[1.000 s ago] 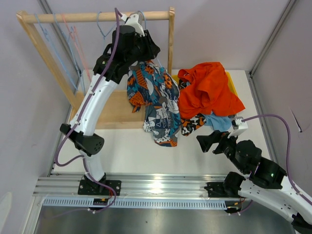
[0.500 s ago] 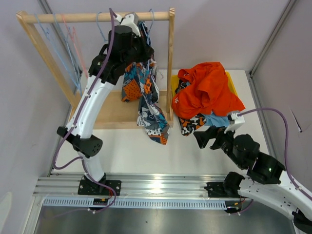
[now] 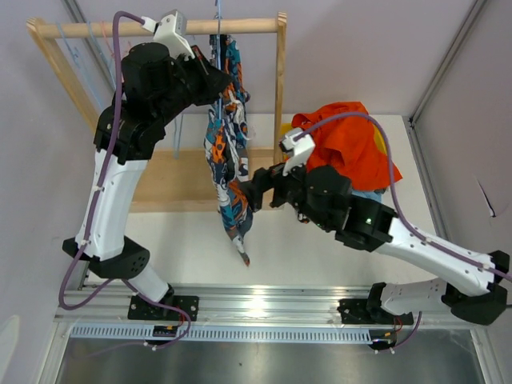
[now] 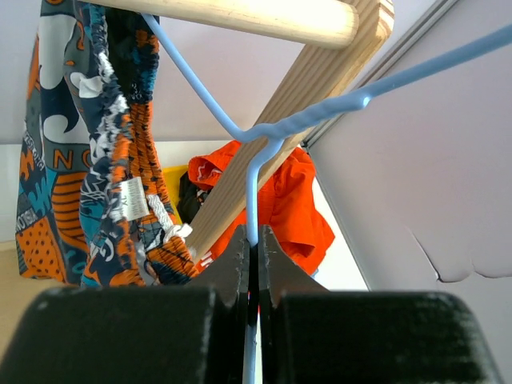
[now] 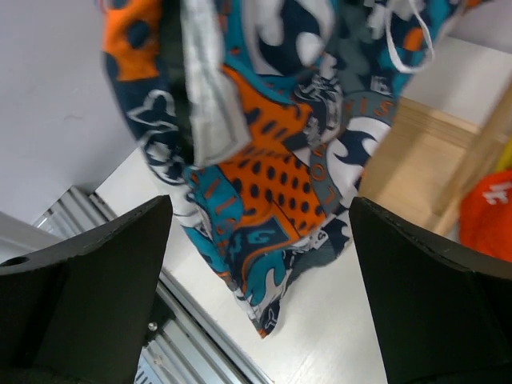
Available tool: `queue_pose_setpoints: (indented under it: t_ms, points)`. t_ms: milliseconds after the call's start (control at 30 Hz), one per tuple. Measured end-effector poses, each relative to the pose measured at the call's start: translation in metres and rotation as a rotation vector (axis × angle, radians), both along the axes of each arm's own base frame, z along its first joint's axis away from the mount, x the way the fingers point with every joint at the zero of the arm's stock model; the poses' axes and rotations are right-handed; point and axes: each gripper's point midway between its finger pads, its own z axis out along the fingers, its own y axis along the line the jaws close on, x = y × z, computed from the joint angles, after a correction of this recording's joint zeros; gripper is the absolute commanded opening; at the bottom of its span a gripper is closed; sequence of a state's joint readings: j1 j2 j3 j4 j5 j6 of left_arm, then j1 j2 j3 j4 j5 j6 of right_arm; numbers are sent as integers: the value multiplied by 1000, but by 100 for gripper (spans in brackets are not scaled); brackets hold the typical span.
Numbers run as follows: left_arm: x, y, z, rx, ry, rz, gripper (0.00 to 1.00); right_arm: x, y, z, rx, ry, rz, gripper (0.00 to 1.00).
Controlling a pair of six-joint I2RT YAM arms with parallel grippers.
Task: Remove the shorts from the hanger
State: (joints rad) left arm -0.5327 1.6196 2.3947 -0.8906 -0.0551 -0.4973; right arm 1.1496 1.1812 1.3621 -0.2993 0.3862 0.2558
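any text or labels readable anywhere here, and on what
"NO" (cut off, uncertain): part of the pattern printed on the patterned shorts.
White sewn tag on those shorts: too small to read.
White print on the red-orange shorts: cut off, unreadable.

Colour key. On the patterned shorts (image 3: 226, 152) you see teal, navy, orange and white: dotted orange patches, white wave shapes, a white label. The hanger (image 4: 252, 192) is light blue wire and the rack (image 3: 240, 26) is pale natural wood. The heaped shorts (image 3: 352, 148) are plain red-orange, beside a yellow item (image 4: 172, 180). Your 2 arms, the left arm (image 3: 108, 200) and right arm (image 3: 432, 248), show white links, black joints and purple cables (image 3: 376, 140). The table (image 3: 320, 256) is white.
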Motion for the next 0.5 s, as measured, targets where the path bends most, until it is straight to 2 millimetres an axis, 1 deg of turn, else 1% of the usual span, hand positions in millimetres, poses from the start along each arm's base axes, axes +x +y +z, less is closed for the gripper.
queue_pose_setpoints:
  t_ms: [100,200,300,433,467,500]
  points:
    - [-1,0,-1,2,3,-5,0,-5,28,-1,-8,-8,41,99]
    - [-1,-1,-2,4,6,-7,0,-8,50,-9,-20,-7,63,99]
    - [-1,-1,-3,5,9,-8,0,-12,64,-19,-34,-1,83,99]
    - [-6,1,-4,6,11,-10,0,-9,84,-35,-46,10,88,99]
    - [-7,2,-4,6,11,-10,0,-7,89,-38,-45,9,85,97]
    - [-8,3,-4,5,10,-10,0,-5,94,-42,-45,5,83,85]
